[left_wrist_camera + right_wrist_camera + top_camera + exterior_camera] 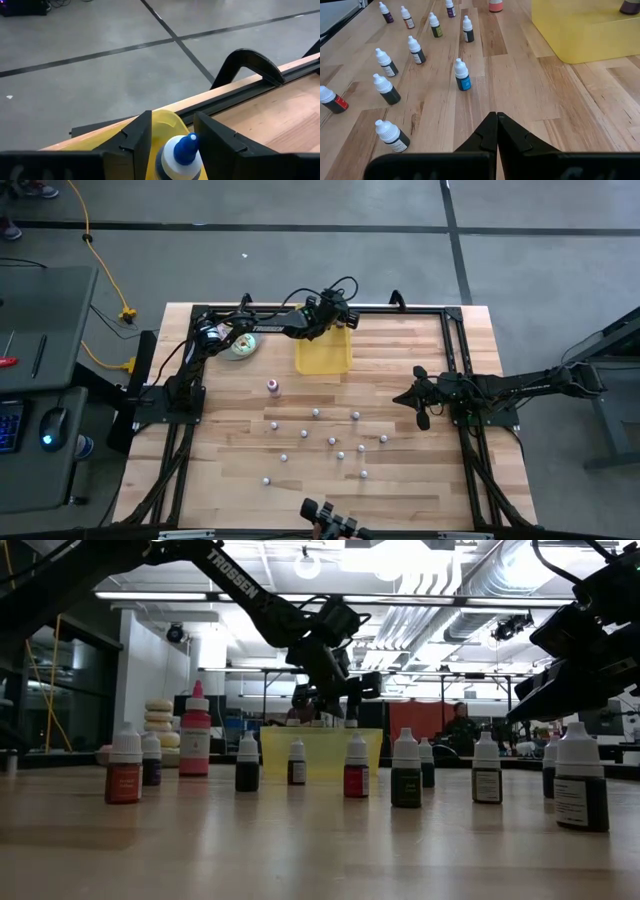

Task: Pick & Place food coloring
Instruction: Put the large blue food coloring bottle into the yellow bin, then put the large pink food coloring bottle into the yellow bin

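Left gripper (338,315) is out over the far end of the yellow tray (322,355), at the table's far edge. Left wrist view: its two fingers (137,137) are clamped on a blue-capped bottle (182,157), white collar under a blue tip, held upright over the tray's yellow rim (165,120). Low view shows the same gripper (330,705) hanging just above the tray (322,752).

Right gripper (418,399) sits over the right side of the wooden table (240,490), well apart from the tray, pointing toward the scattered bottles. Right wrist view: finger tips (496,125) pressed together, holding nothing.

Rest of the food coloring bottles (332,440) stand upright and loosely spread over mid-table, nearer than the tray, none touching. A larger pink bottle (273,387) stands alone to the left of the tray's near end. Right wrist view: a blue-bodied bottle (462,76) is nearest the closed fingers, with a red one (332,100) and dark ones (386,89) off to the side. Low view: row of white-capped bottles (406,770) across the tabletop, dark, red and orange bodies.

Stacked donuts (160,725) sit behind the pink bottle (195,730) in the low view. A plate (243,345) lies by the left arm's base
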{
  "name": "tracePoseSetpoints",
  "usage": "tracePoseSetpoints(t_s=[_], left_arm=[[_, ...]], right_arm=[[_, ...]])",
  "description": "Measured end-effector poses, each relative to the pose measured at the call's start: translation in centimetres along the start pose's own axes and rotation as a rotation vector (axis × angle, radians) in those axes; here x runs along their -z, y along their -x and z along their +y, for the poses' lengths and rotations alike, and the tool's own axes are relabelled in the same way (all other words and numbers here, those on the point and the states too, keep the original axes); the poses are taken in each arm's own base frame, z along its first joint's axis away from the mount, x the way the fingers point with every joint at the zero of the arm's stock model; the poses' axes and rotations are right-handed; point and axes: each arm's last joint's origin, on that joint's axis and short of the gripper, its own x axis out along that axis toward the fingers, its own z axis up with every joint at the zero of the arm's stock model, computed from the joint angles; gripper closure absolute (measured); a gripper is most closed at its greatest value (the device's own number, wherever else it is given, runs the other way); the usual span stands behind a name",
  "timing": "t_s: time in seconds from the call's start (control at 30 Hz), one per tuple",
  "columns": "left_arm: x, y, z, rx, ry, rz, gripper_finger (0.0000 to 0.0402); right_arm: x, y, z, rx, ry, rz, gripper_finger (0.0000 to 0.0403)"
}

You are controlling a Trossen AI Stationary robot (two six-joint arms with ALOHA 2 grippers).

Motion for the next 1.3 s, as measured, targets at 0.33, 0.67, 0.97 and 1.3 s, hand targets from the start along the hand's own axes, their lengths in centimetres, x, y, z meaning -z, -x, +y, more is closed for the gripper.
tracePoseSetpoints(t_s=[0.33, 0.67, 0.97, 1.3], left_arm=[[-0.4, 0.0, -0.2, 0.011, -0.072, -0.028, 0.0258], [-6.1, 1.8, -2.1, 0.026, -0.223, -0.097, 0.0257], [-12.2, 6.2, -3.8, 0.063, -0.403, -0.131, 0.0257], [-14.9, 12.4, -1.4, 0.147, -0.564, 0.035, 0.0257]], right_arm=[[0.0, 0.0, 0.0, 0.000, 0.000, 0.000, 0.0402], [0.0, 0.0, 0.0, -0.001, 0.000, 0.000, 0.0402], [0.0, 0.0, 0.0, 0.000, 0.000, 0.000, 0.0402], [0.0, 0.0, 0.0, 0.000, 0.000, 0.000, 0.0402]])
